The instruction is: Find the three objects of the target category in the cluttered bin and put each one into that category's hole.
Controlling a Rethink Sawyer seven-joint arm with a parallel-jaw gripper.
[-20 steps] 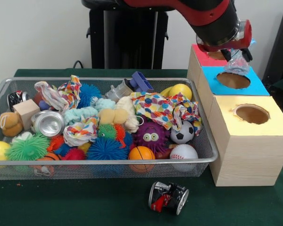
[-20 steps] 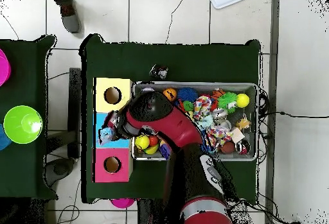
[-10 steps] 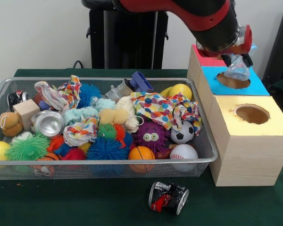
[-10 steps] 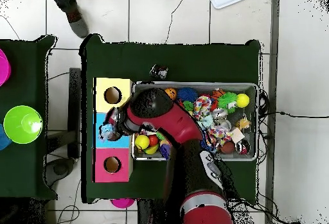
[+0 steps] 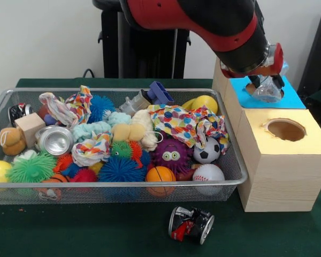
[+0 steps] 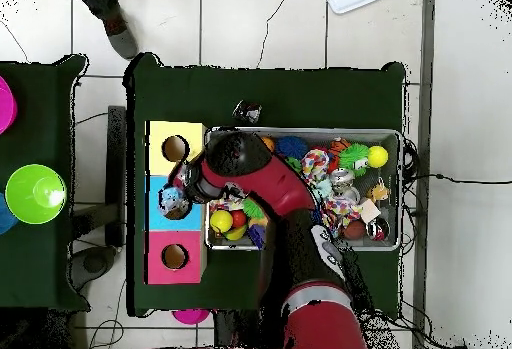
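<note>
- I see my gripper [image 5: 267,85] low over the blue box [image 5: 289,99], pinching a crumpled clear plastic thing [image 5: 268,92] that looks like a squashed bottle or bag
- The plastic thing sits right at the blue hole, and I think it is partly inside; in the overhead view it covers the hole [image 6: 174,203]
- What could go wrong: the plastic is wide and crinkly, so an edge could catch on the rim of the hole and it would sit on top and not fall in
- It could also stick to the fingers when I let go, because it is so light, and then come back up with the arm
- If I let go too far to one side, it could slide off the blue top onto the table [image 5: 96,235]
- Boxes: I count three in the overhead view, a yellow box [image 5: 289,155], the blue one, and a pink box [image 6: 174,257], each with one hole; the arm hides the pink one from the front
- One wire bin [image 5: 117,187], very full
- One crushed dark can [image 5: 191,225] lies on the table in front of the bin, and one silver can [image 5: 54,140] lies inside it
- Balls I can count: one soccer ball [image 5: 207,151], one baseball [image 5: 208,174], two small basketballs [image 5: 160,175]
- One purple fuzzy toy with eyes [image 5: 172,155], one wooden block [image 5: 30,127]
- I cannot tell how many more plastic things hide under the pile
</note>
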